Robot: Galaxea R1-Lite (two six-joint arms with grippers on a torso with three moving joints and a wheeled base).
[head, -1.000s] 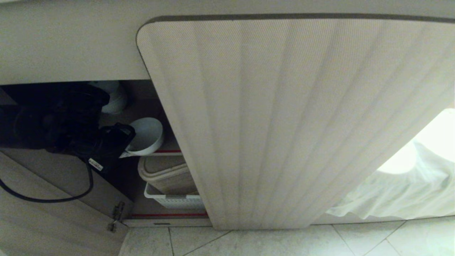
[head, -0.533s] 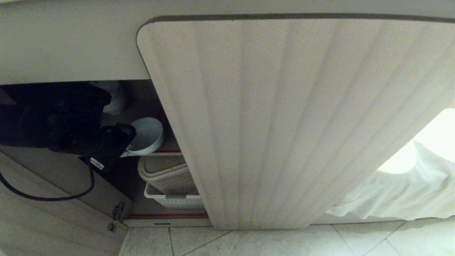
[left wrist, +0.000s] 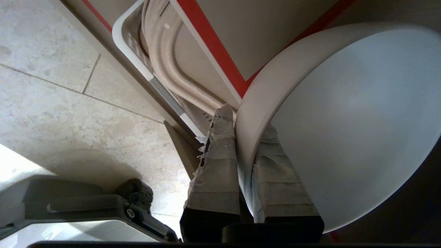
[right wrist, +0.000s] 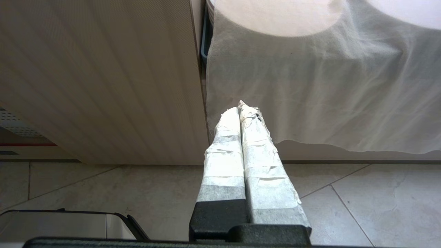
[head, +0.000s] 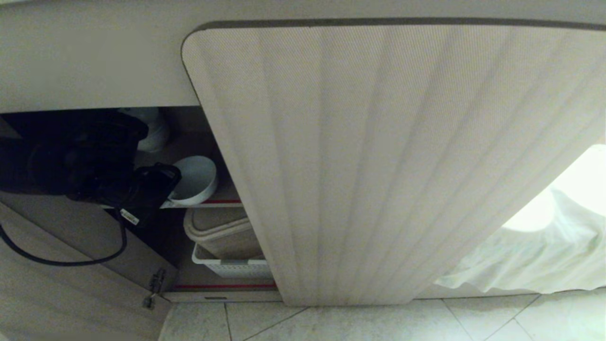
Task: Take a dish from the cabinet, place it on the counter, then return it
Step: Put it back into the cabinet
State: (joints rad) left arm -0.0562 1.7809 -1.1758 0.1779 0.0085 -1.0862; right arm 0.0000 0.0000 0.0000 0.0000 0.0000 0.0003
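**Ribbed door hides most of the cabinet**

Pale floor tiles (head: 378,322) run beneath the cabinet (head: 378,166), whose ribbed door covers most shelves. Left pincer (left wrist: 246,124), tape-wrapped, is clenched on the glossy white bowl's (left wrist: 351,131) rim at the red-edged upper shelf (left wrist: 210,44). Below sits a perforated basket (head: 232,267). Right pincer (right wrist: 243,110) hangs pressed together beside a white cloth (right wrist: 327,93).
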